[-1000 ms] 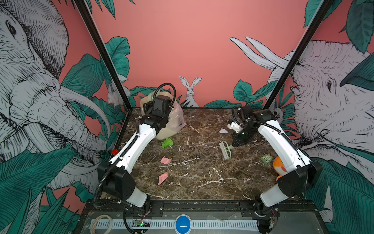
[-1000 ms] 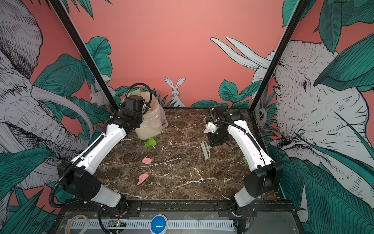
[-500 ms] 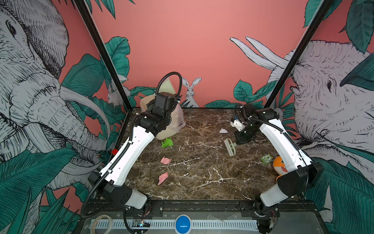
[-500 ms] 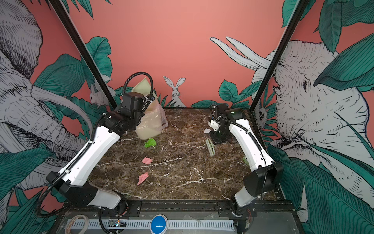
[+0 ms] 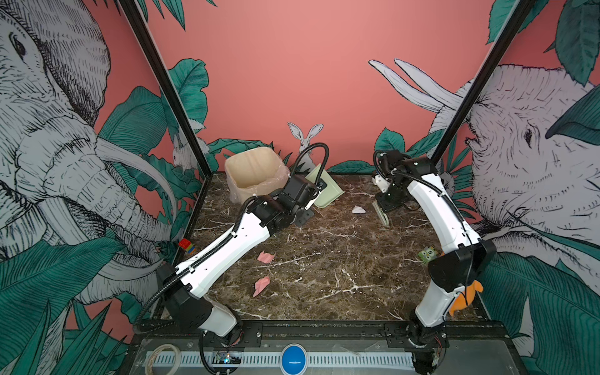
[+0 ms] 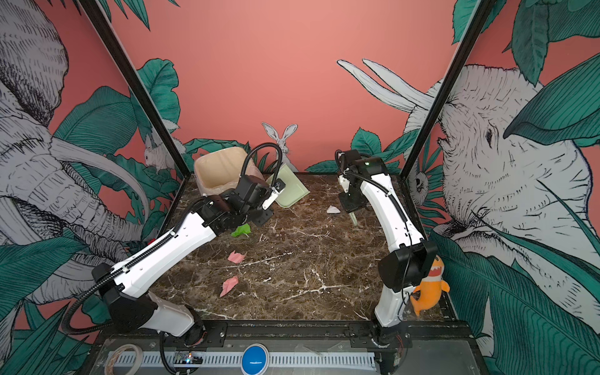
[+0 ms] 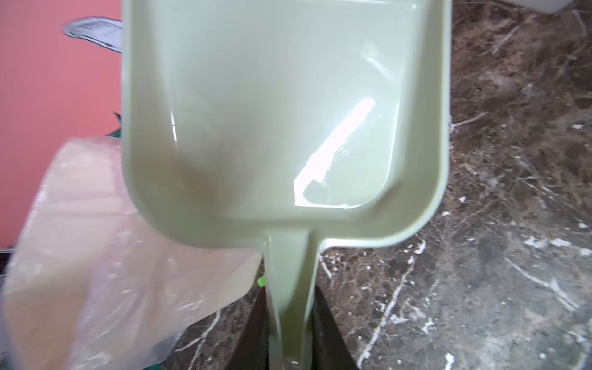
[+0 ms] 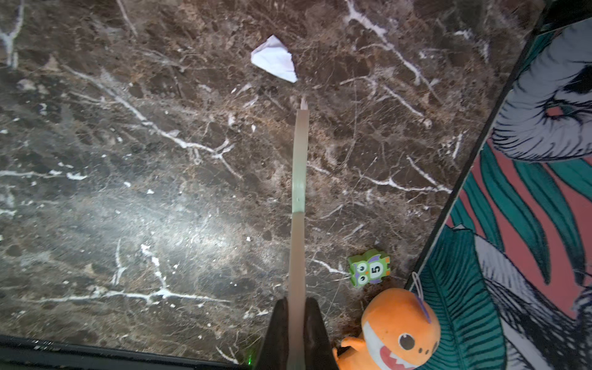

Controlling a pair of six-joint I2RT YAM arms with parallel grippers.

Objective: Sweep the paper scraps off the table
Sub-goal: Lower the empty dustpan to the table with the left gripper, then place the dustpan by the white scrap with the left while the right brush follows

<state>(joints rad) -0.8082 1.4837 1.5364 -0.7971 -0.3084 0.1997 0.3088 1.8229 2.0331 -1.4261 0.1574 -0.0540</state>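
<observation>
Left wrist view: left gripper [image 7: 291, 323] clenched on the handle of the dustpan [image 7: 256, 112], which is beside the bin [image 7: 96, 256]. Right gripper [image 8: 296, 323] is clenched on a brush [image 8: 299, 166], tip near the white scrap [image 8: 275, 59]. 2 pink scraps [image 6: 236, 257] and 1 green scrap [image 6: 241, 230] lie mid-left on the table [image 6: 324, 259], the green partly under the left arm [image 6: 168, 253]. Owl block [image 8: 369, 268] and orange plush [image 8: 397, 333] sit at the right edge.

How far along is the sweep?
Done: tools are gripped, left gripper on the dustpan handle, right gripper on the brush. In hand: brush tip sits near the white scrap; the pan is empty. Left: that one, the green scrap and two pink scraps all lie on the table.
</observation>
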